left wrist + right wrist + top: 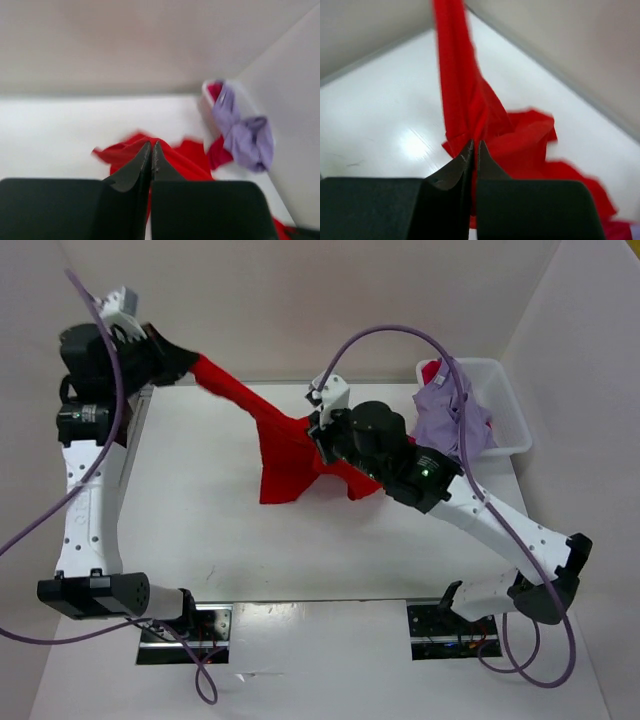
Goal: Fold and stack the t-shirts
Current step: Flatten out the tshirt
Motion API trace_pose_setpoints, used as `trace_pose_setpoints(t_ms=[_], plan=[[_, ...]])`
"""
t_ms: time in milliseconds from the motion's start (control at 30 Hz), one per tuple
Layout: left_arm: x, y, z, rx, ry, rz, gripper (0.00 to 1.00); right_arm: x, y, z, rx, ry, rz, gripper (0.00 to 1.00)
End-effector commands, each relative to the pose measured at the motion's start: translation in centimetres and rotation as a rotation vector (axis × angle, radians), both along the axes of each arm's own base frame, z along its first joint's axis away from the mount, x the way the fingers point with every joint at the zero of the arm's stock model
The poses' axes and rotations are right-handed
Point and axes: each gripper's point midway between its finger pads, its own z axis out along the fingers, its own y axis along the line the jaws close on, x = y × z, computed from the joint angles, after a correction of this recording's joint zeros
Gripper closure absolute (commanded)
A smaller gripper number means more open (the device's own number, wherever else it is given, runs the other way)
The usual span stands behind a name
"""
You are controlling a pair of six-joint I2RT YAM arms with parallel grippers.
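The bright red t-shirt (285,455) is stretched in the air between both grippers, its lower part drooping onto the white table (200,500). My left gripper (190,362) is shut on one end of it at the far left, raised high. My right gripper (320,432) is shut on it near the table's middle. In the left wrist view the jaws (151,145) pinch red cloth (180,160). In the right wrist view the jaws (473,145) pinch red cloth (460,90) too. The lavender t-shirt (445,420) and the crimson t-shirt (432,370) lie in the bin.
A white plastic bin (505,400) stands at the far right against the wall, also in the left wrist view (206,92). White walls close in the table at the back and both sides. Purple cables loop over both arms.
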Motion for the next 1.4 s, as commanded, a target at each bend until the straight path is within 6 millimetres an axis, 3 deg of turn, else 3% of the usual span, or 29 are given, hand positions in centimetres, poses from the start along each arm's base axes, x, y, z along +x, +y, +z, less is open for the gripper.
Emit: trace_pose_setpoints(t_ms=[0, 33, 67, 100, 133, 167, 333, 400, 467, 500, 567, 667, 700, 733, 867, 900, 933, 967, 1000, 1033, 1067, 1100, 1167, 1200, 1233, 1267, 1300, 1333, 1367], plan=[[-1.8, 1.7, 9.9, 0.070, -0.268, 0.089, 1.00, -3.6, -2.3, 10.9, 0.100, -0.239, 0.033, 1.00], [-2.4, 1.9, 13.0, 0.076, -0.342, 0.109, 1.00, -4.4, -3.0, 13.3, 0.131, -0.286, 0.040, 1.00], [-3.3, 1.9, 14.8, 0.079, -0.388, 0.119, 1.00, -4.6, -3.3, 13.7, 0.130, -0.285, 0.040, 1.00], [-3.5, 2.0, 16.0, 0.066, -0.412, 0.129, 1.00, -5.5, -4.0, 15.7, 0.160, -0.316, 0.049, 1.00], [-3.7, 2.1, 17.0, 0.067, -0.436, 0.138, 1.00, -5.6, -4.2, 16.4, 0.174, -0.326, 0.047, 1.00], [-5.2, 1.9, 19.3, 0.059, -0.495, 0.138, 1.00, -5.7, -4.5, 16.8, 0.166, -0.336, 0.048, 1.00], [-4.1, 2.5, 21.4, 0.058, -0.549, 0.168, 1.00, -5.7, -4.8, 19.2, 0.212, -0.415, 0.037, 1.00], [-1.9, 2.7, 21.0, 0.049, -0.543, 0.167, 1.00, -4.6, -4.2, 18.8, 0.191, -0.435, 0.006, 1.00], [0.3, 2.6, 20.3, 0.041, -0.535, 0.148, 1.00, -2.0, -4.0, 16.5, 0.130, -0.415, -0.076, 1.00], [2.8, 2.5, 18.6, 0.036, -0.497, 0.137, 1.00, -0.6, -3.4, 15.8, 0.117, -0.421, -0.094, 1.00], [5.6, 1.2, 16.4, 0.044, -0.457, 0.102, 1.00, 2.0, -3.5, 13.7, 0.089, -0.402, -0.139, 1.00], [12.2, -0.8, 10.1, 0.043, -0.337, 0.052, 1.00, 4.9, -1.3, 10.0, 0.034, -0.367, -0.164, 1.00], [13.3, -1.4, 8.8, 0.050, -0.325, 0.034, 1.00, 5.5, -1.1, 9.6, 0.042, -0.356, -0.174, 1.00], [15.6, -2.3, 5.9, 0.048, -0.274, 0.005, 1.00, 6.9, -1.5, 8.6, 0.041, -0.335, -0.211, 1.00], [20.3, -3.3, -0.4, 0.035, -0.193, -0.026, 1.00, 10.8, -0.1, 4.5, -0.015, -0.302, -0.284, 1.00], [21.1, -3.3, -1.9, 0.035, -0.170, -0.026, 1.00, 12.4, 0.6, 2.9, -0.032, -0.292, -0.303, 0.97], [22.3, -3.3, -4.7, 0.045, -0.126, -0.028, 0.95, 13.6, 0.4, 2.1, -0.034, -0.281, -0.332, 0.85], [22.8, -3.1, -6.0, 0.046, -0.102, -0.018, 0.80, 14.6, 0.4, 1.1, -0.006, -0.245, -0.361, 0.59], [23.0, -3.1, -7.5, 0.046, -0.070, -0.019, 0.42, 16.2, 0.6, -0.2, 0.009, -0.214, -0.386, 0.08], [23.2, -3.1, -9.2, 0.066, -0.037, -0.023, 0.28, 17.8, -0.7, -0.9, 0.027, -0.181, -0.425, 0.00], [22.9, -2.5, -9.6, 0.078, -0.022, -0.017, 0.06, 18.8, -1.0, -1.9, 0.071, -0.112, -0.459, 0.00], [22.0, -2.4, -8.8, 0.096, -0.028, -0.020, 0.00, 19.2, -1.6, -2.2, 0.080, -0.088, -0.479, 0.00], [20.6, -2.0, -10.6, 0.142, 0.033, -0.018, 0.00, 19.4, -2.3, -2.4, 0.076, -0.073, -0.499, 0.00], [19.0, -1.7, -9.0, 0.153, 0.019, -0.009, 0.00, 18.8, -2.9, -1.5, 0.071, -0.072, -0.508, 0.00], [17.8, -1.6, -12.7, 0.156, 0.109, -0.005, 0.00, 18.4, -3.3, -1.6, 0.077, -0.051, -0.525, 0.00], [16.7, -1.1, -14.0, 0.165, 0.148, 0.021, 0.00, 17.9, -3.5, -1.7, 0.097, -0.021, -0.533, 0.00], [14.9, -0.8, -12.3, 0.168, 0.110, 0.038, 0.00, 16.7, -4.1, -2.5, 0.066, 0.030, -0.523, 0.00], [13.7, -1.1, -13.7, 0.173, 0.137, 0.037, 0.00, 15.7, -3.7, -4.4, 0.037, 0.091, -0.479, 0.00], [11.1, -1.2, -17.5, 0.187, 0.220, 0.048, 0.00, 14.7, -3.4, -6.0, 0.034, 0.154, -0.450, 0.00]])
